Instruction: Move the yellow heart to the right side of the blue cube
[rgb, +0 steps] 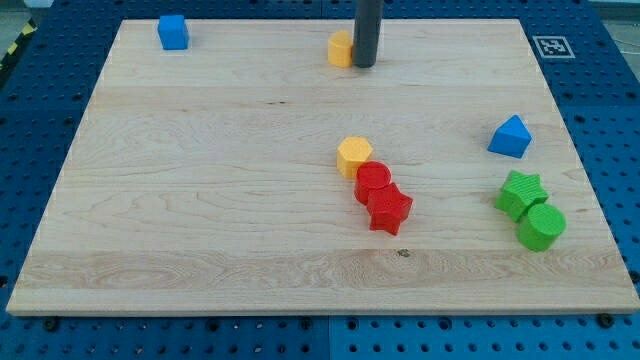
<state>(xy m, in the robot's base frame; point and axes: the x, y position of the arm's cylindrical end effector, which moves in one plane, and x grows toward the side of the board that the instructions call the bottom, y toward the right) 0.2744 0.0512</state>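
A yellow block (340, 48), partly hidden by my rod so that its shape is hard to make out, lies near the view's top edge, right of centre. My tip (364, 66) stands against that block's right side. The blue cube (173, 32) sits far to the left, near the board's top left corner. A second yellow block (354, 157), roughly hexagonal, lies near the middle of the board.
A red cylinder (373, 182) and a red star (389, 210) touch each other just below the middle yellow block. A blue triangular block (511, 137) lies at the right. A green star (521, 192) and a green cylinder (541, 226) sit below it.
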